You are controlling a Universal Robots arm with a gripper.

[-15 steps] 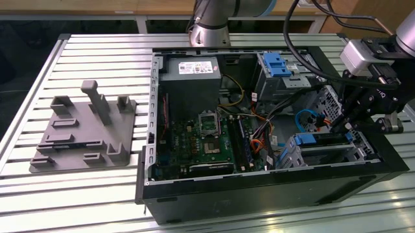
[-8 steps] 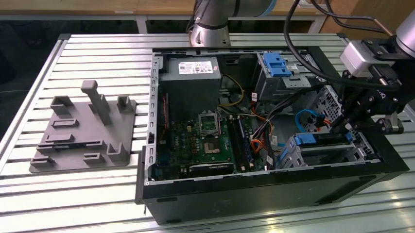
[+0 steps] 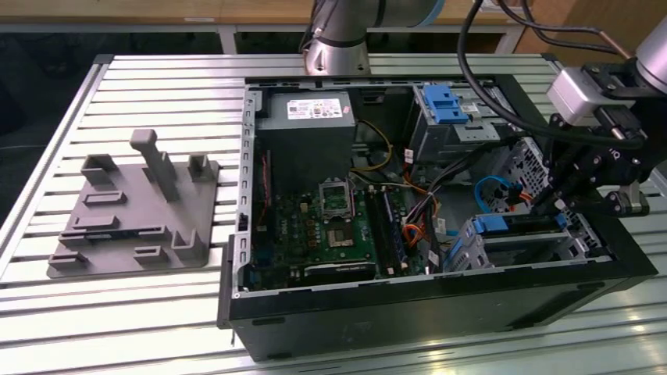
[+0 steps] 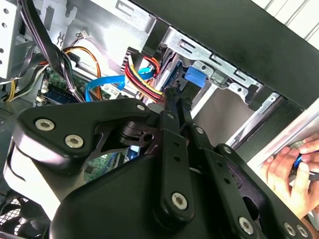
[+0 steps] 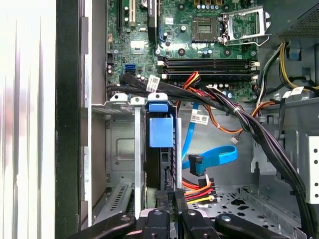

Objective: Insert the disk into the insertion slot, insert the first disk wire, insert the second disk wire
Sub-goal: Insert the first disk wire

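A grey fixture plate (image 3: 130, 211) is lying by the table's (image 3: 156, 312) edge at the exterior view's left, the open computer case (image 3: 417, 312) is standing beside it, and in the case's near right corner the disk (image 3: 518, 225) is sitting inside the insertion slot (image 3: 466, 251) while the gripper (image 3: 544, 207) is pinching the red-and-yellow wire (image 5: 199, 188) by its plug against the disk.

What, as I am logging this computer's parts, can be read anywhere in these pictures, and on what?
White label on the grey box-shaped power supply: print too small to read.
White paper tags on the black cables: blurred, unreadable.
Green circuit board: markings too small to read.
Nothing can be quoted.
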